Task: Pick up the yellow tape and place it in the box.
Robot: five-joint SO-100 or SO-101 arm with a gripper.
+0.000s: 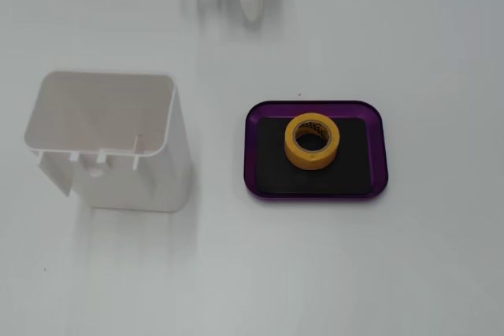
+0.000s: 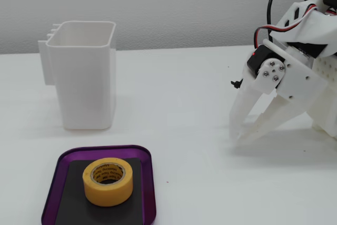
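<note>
The yellow tape (image 1: 313,141) lies flat on the black floor of the purple box (image 1: 381,151), slightly toward its 12 o'clock rim. In a fixed view the gripper (image 2: 237,136) sits well apart, toward 2 o'clock from the tape, fingertips nearly together, holding nothing.

Cut off and unclear
The arm (image 2: 310,51) runs off the right edge; the tape's (image 2: 107,181) core print is perhaps too small to read.
</note>
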